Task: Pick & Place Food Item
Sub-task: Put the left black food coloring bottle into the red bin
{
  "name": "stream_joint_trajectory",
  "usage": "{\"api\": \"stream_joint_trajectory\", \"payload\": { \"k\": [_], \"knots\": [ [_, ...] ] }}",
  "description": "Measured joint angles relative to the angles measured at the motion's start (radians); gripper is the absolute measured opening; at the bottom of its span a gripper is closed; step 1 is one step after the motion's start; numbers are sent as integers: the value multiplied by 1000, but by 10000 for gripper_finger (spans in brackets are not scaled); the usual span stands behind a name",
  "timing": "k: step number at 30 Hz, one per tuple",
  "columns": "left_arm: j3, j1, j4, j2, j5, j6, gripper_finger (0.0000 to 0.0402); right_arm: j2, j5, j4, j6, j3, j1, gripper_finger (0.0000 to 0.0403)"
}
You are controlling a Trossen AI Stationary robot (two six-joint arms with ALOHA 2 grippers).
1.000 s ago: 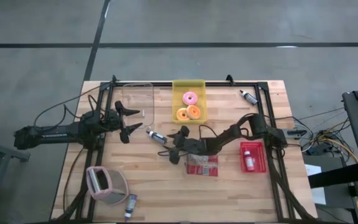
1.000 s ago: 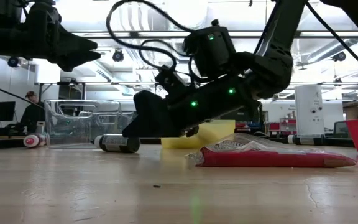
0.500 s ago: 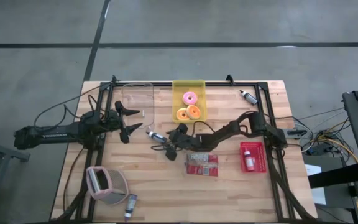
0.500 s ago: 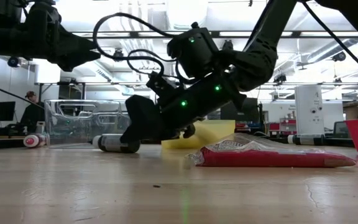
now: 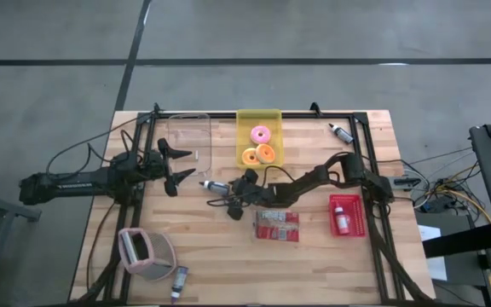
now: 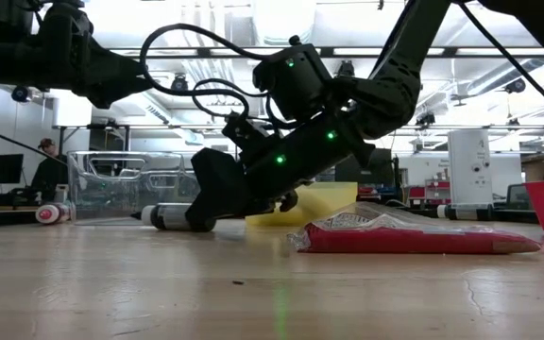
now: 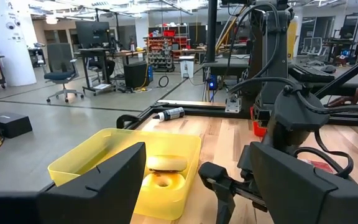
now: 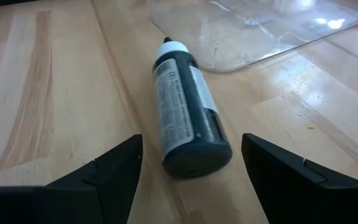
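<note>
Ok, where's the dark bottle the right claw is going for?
In the high view, the dark bottle lies on its side mid-table, just below the clear tray and left of the yellow bin, between the open right claw's fingers.

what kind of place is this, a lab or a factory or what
Most likely a robotics lab or workshop. Beyond the wooden table lie an open concrete floor, an office chair at desks, and red parts racks.

A pale, smooth wooden table top point(image 8: 55, 93) with visible grain is seen under a glossy dark plastic bottle point(image 8: 185, 118) with a paper-like label, a clear glossy plastic container point(image 8: 260, 25), and a translucent yellow plastic bin point(image 7: 104, 165).
</note>
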Motion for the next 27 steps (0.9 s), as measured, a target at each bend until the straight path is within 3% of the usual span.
{"api": "stream_joint_trajectory", "payload": {
  "k": [18, 27],
  "knots": [
    [0, 0, 0, 0, 0, 0, 289, 0, 3, 1, 0, -1, -4, 171],
    [0, 0, 0, 0, 0, 0, 289, 0, 3, 1, 0, -1, -4, 155]
  ]
}}
